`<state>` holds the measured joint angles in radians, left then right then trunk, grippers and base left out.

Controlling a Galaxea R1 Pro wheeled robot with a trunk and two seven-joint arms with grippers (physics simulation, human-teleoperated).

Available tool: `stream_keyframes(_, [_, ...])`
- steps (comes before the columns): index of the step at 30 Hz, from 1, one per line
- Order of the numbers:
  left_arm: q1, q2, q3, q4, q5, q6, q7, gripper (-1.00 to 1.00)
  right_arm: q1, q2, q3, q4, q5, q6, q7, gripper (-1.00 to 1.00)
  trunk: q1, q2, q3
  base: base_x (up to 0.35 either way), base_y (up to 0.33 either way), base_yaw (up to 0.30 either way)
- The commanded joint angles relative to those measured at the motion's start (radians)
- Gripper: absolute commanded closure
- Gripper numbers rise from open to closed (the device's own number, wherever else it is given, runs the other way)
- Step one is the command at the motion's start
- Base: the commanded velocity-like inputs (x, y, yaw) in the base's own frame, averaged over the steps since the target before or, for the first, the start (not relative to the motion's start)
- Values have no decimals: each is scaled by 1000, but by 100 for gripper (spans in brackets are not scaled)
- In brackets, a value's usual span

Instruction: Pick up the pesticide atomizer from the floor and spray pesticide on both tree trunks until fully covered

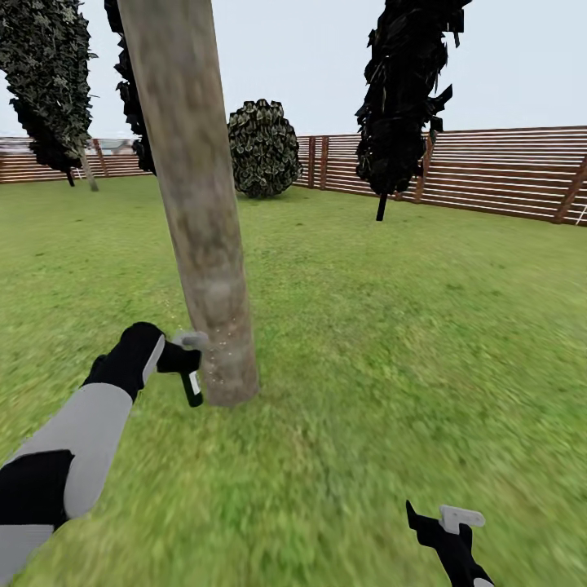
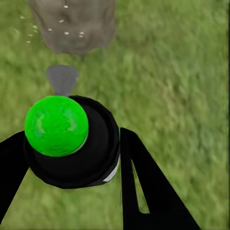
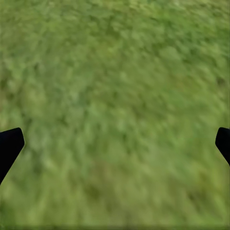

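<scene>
Green lawn, far left: a second pale-trunked tree with dark jagged leaves [image 1: 49, 81] stands well apart near the brown slatted wooden fence [image 1: 505, 175], its trunk not yet attended to, by the look of it.

Left gripper [image 1: 186, 359]: black fingers closed around the small black cylindrical pesticide atomizer with white label [image 1: 192, 387], held low just beside the base of the trunk.

Atomizer, wrist view: bright green rounded cap [image 2: 56, 125] on a black body [image 2: 91, 158], one black finger [image 2: 143, 191] pressed against its side, nozzle end towards the trunk.

Handling: likely light, rigid and smooth-sided, so it could twist in a loose pinch; a hold across the middle of the body, as here, looks soundest.

Thick pale grey-brown mottled tree trunk [image 1: 200, 204]: fine white specks of pesticide [image 1: 220, 355] dot its lower part; the blurred wrist view makes the extent of cover hard to judge, and the upper trunk appears bare.

Middle distance: round dark bush [image 1: 262, 148] and all-black thin-trunked tree [image 1: 403, 98] before the fence.

Right gripper [image 1: 444, 522]: fingers spread wide, holding nothing, hanging over bare grass [image 3: 115, 105].
</scene>
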<state>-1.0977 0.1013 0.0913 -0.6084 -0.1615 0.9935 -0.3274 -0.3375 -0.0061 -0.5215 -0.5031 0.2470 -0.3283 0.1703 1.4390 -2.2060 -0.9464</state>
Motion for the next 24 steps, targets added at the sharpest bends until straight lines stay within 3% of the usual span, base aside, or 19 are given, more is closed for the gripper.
stream_keyframes(1, [-8,11,-1,0,4,2,-23,100,0,0,0,0,0,0,0,-100,0,0,0,0,0,0])
stream_keyframes(5, [-21,-5,-7,-1,0,4,-52,100,0,0,0,0,0,0,0,-100,0,0,0,0,0,0])
stream_keyframes(7, [-36,-49,-16,0,-2,4,-53,100,0,0,0,0,0,0,0,-100,0,0,0,0,0,0])
stream_keyframes(11, [-83,-92,-34,1,-3,15,-53,100,0,0,0,0,0,0,0,-100,0,0,0,0,0,0])
stream_keyframes(15, [-100,-73,-40,13,-1,19,-54,100,0,0,0,0,0,0,0,-100,0,0,0,0,0,0])
stream_keyframes(21, [-154,23,-49,53,-5,19,-56,100,0,0,0,0,0,0,0,-100,0,0,0,0,0,0])
stream_keyframes(23, [-184,30,-180,92,-5,22,-57,100,0,0,0,0,0,0,0,-100,0,0,0,0,0,0])
stream_keyframes(24, [-190,29,-211,97,-4,24,-58,100,0,-1,0,0,0,0,0,-100,0,0,0,0,0,0])
